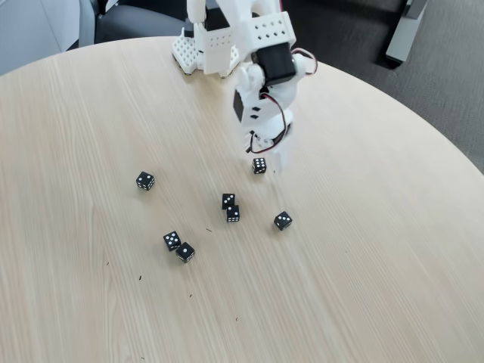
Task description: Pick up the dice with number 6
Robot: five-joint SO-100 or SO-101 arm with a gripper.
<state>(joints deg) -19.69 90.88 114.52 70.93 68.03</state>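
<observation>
The dice with number 6 [259, 165] is a small black cube with white pips in two rows on top. It rests on the pale wooden table [363, 287], right under the white arm. My gripper [266, 159] points down over it. One white finger [280, 160] stands just right of the die, and the other fingertip [253, 144] is at its upper left. The jaws look a little wider than the die, and I see no firm grip on it.
Several other black dice lie nearby: a pair [231, 207] just below, one [283, 220] to the lower right, two [178, 246] at lower left, one [145, 180] at far left. The arm's base [204, 45] is at the table's far edge.
</observation>
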